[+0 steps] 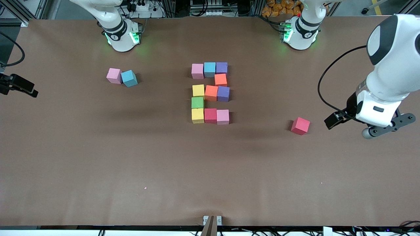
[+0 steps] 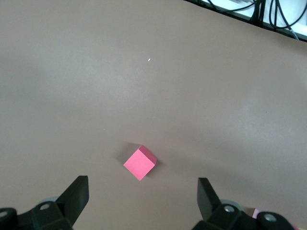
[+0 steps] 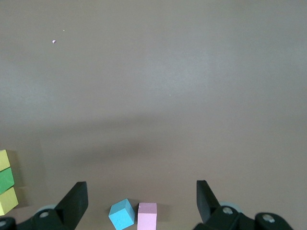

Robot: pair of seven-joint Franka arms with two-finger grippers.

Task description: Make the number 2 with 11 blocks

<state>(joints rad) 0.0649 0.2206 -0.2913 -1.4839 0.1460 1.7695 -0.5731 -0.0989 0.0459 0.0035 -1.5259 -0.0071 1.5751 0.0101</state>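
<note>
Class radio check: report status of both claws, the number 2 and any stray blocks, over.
Left claw open, empty, over red block. Right claw open, empty, over pink and blue spares. Number 2 complete, eleven blocks. Nothing obstructing.

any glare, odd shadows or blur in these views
Front view: even light, no glare on the matte table; green glow from the base lights; a soft shadow beside the red block. Left wrist view: that block is sharp, the open left tool dark in the foreground. Right wrist view: broad faint shadow band across the table, open right tool dark.
</note>
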